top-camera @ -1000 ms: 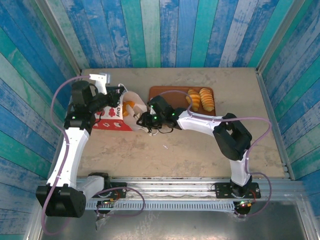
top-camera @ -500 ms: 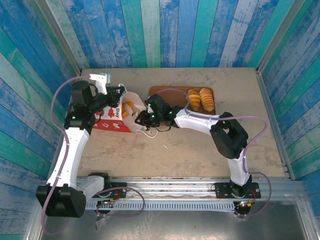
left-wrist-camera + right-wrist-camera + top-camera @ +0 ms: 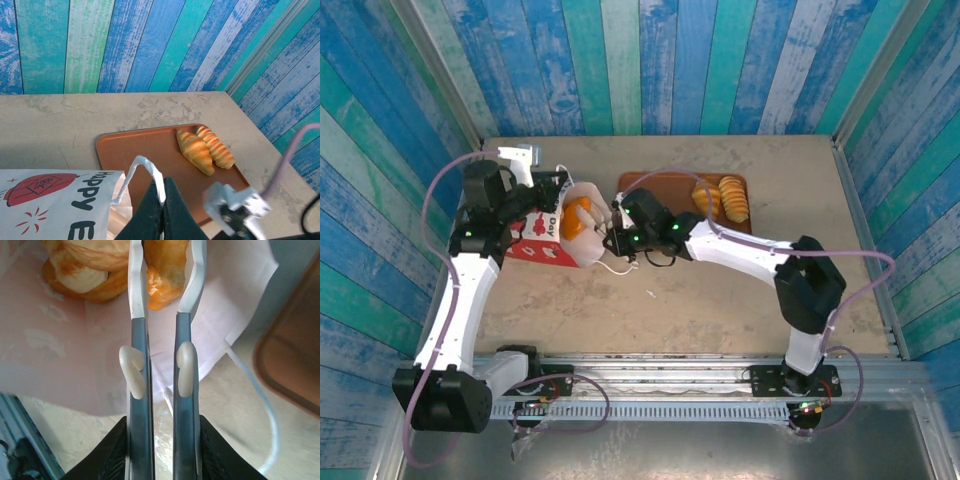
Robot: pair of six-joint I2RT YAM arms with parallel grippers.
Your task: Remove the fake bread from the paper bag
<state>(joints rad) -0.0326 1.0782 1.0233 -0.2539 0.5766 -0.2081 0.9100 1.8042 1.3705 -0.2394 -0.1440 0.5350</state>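
- Starting at the left, your left gripper has its jaws pressed together on the white cord handle of the paper bag.
- The paper bag lies on its side on the table, white with dark lettering, its mouth facing right.
- Inside the mouth you have fake bread: an orange-brown piece with a paler piece just to its left.
- Your right gripper is in the bag's mouth. Its two fingers stand on either side of the orange-brown piece, and the pads look pressed against it.
- Further right, a flat brown tray lies near the bag at the far side of the table.
- On the right end of the tray, two ridged pastries lie side by side, touching.
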